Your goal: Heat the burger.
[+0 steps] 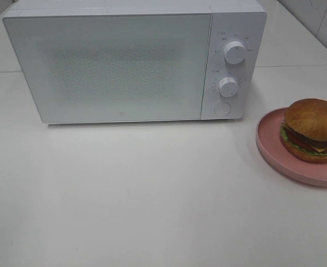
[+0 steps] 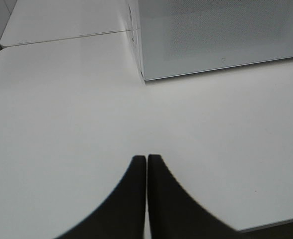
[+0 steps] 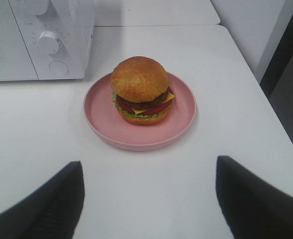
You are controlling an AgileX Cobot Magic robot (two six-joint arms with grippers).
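— On the pink plate (image 1: 272,150), right of the closed microwave (image 1: 124,67), sits the burger (image 1: 312,130)?
— Yes. The right gripper (image 3: 149,199) is spread wide before it, holding nothing; the left gripper (image 2: 146,167) is pressed together over the table (image 1: 152,194).

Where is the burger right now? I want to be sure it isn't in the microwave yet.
The burger sits on the pink plate at the right edge of the exterior high view, on the table right of the closed microwave.
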